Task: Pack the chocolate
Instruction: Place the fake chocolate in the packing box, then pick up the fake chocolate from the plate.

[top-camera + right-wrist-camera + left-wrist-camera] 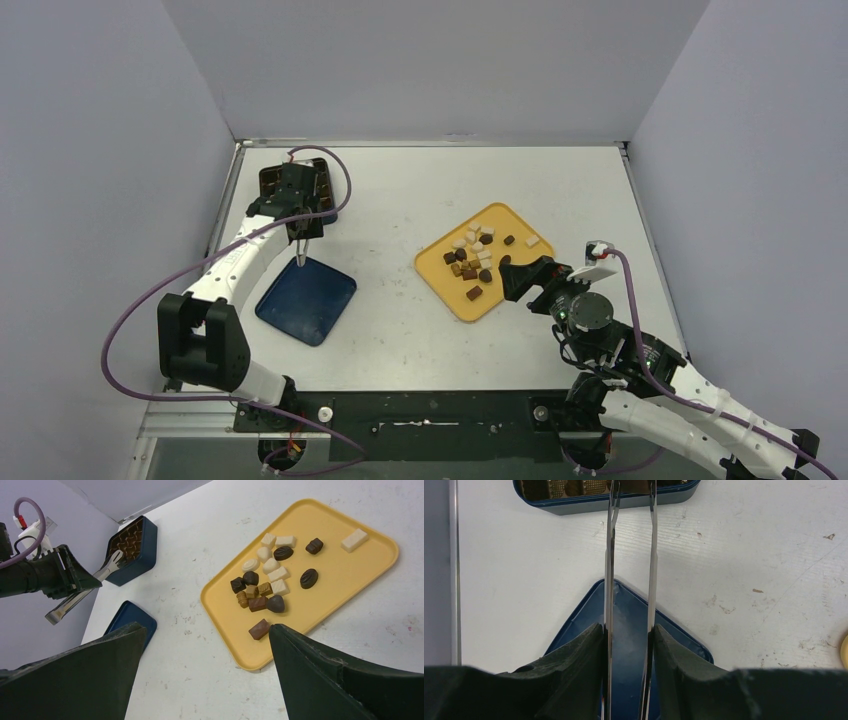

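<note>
Several small dark, mid-brown and cream chocolate pieces (472,262) lie on the yellow tray (520,283); they also show in the right wrist view (265,587). My left gripper (300,228) is shut on the metal tongs (610,555) and holds them above the table. The tong tips (114,561) reach over the near rim of the blue box (322,180), and the hinge end hangs over the blue lid (307,300). I see no piece between the tips. My right gripper (520,272) is open and empty at the tray's near edge, both fingers high above the table.
The blue box (131,547) has a ribbed gold insert (589,486). The lid (629,615) lies flat under the left gripper (629,630). Grey walls close in the table on the left, back and right. The yellow tray (345,585) lies right of centre.
</note>
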Available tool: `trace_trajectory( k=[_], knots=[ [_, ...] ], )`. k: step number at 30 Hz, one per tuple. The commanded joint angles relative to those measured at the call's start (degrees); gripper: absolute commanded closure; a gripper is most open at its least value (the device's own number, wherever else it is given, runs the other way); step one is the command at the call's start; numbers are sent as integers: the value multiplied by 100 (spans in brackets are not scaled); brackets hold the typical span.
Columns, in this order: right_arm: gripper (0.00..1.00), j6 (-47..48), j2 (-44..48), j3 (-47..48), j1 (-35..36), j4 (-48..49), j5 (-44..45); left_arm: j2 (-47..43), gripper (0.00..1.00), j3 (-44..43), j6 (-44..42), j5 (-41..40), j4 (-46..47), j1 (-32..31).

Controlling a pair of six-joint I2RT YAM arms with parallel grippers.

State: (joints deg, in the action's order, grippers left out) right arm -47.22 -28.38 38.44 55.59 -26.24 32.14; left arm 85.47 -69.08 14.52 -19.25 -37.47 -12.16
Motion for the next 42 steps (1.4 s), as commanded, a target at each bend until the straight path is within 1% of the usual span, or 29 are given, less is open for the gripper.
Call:
trace_trajectory(
  k=[1,12,20,24,27,32,37,42],
  knots=[
    [0,-1,68,14,31,119,-5,-35,63,-185,-24,-17,180,43],
    [0,-32,27,24,31,110,-6,-180,62,-214,-2,113,177,39],
    [0,-50,-59,27,31,123,46,-453,63,-257,-98,938,202,-17],
    [0,-59,-125,104,31,43,76,-612,63,-370,-103,1166,119,-235],
    [0,-42,-117,105,34,35,114,-782,63,-436,-86,1169,28,-530],
    [0,-12,-90,110,38,21,173,-1203,63,-308,18,1178,69,-1387],
    [0,-4,-88,124,33,-2,192,-1374,63,-279,213,1329,48,-2034],
    [0,-39,-79,235,32,-149,239,-1442,63,-124,382,1127,138,-3058]
  ],
)
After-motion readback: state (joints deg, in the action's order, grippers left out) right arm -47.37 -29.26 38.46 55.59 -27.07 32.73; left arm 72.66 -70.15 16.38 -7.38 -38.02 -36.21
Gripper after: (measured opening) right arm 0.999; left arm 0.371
